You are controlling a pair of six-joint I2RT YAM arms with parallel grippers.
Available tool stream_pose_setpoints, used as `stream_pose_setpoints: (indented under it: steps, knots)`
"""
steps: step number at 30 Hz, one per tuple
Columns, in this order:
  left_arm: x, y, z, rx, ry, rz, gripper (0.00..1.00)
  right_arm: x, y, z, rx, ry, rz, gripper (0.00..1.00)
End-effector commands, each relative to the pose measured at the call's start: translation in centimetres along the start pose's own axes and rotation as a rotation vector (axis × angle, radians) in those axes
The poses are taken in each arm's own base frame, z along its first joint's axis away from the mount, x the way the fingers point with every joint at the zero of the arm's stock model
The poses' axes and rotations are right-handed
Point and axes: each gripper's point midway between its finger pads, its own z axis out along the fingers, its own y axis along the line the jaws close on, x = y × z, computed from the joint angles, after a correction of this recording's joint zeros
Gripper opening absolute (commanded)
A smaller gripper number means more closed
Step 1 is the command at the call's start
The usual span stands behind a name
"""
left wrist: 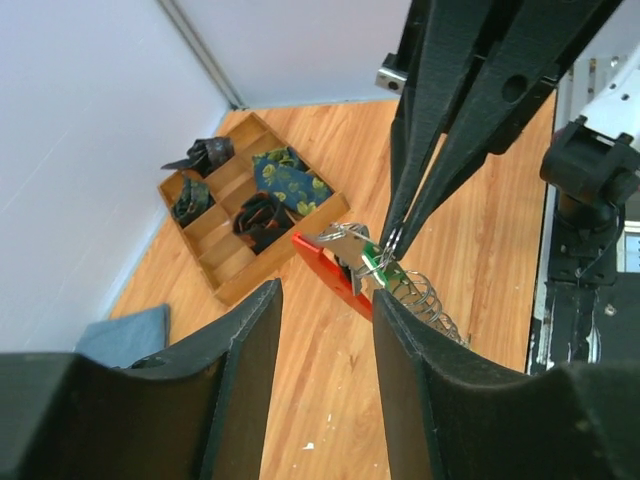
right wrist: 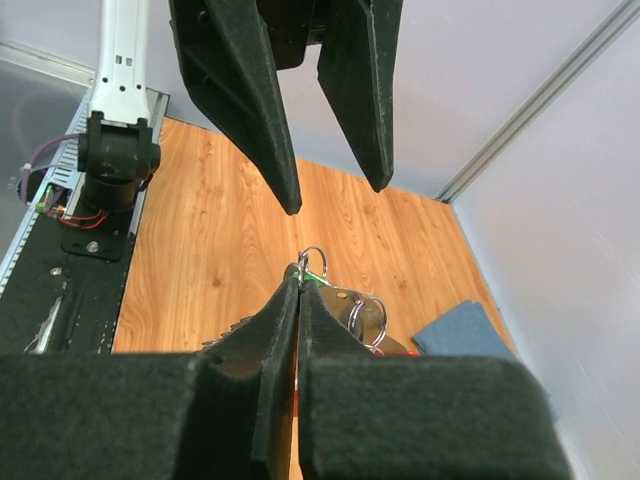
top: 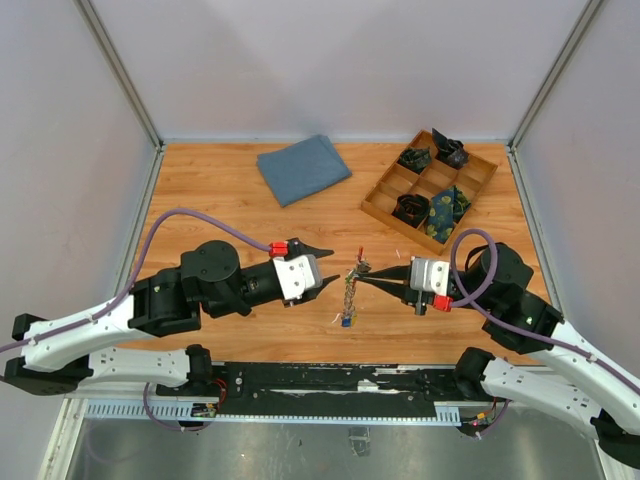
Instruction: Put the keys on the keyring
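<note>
Right hand (top: pixel 364 279) is pinched fully closed on the keys (top: pixel 348 300) beside the keyring (left wrist: pixel 328 262); left hand (top: pixel 327 272), half open and empty, sits just left.

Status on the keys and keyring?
Left fingers open, empty. Right fingers shut on keys, bunch hanging. Silver ring at the pinch. Nothing in the way.
</note>
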Motion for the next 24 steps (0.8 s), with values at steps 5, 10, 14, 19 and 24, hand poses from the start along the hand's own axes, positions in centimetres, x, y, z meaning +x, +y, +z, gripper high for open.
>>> stream_pose_setpoints:
  steps: [5, 10, 14, 19, 24]
  knots:
    - [-0.7, -2.7, 0.6, 0.182, -0.017, 0.131, 0.37, -2.2, 0.8, -0.1, -0.064, -0.056, -0.029, 0.00]
    - [0.2, -3.3, 0.9, 0.218, 0.023, 0.157, 0.32, -2.4, 1.0, -0.1, -0.079, -0.057, -0.024, 0.01]
    - [0.4, -3.3, 0.9, 0.220, 0.036, 0.164, 0.30, -2.5, 1.0, -0.1, -0.084, -0.060, -0.021, 0.01]
    - [1.0, -3.3, 1.2, 0.214, 0.060, 0.174, 0.30, -2.6, 1.1, -0.1, -0.089, -0.063, -0.021, 0.01]
    - [1.3, -3.3, 1.4, 0.216, 0.076, 0.181, 0.25, -2.5, 1.2, -0.1, -0.091, -0.061, -0.015, 0.01]
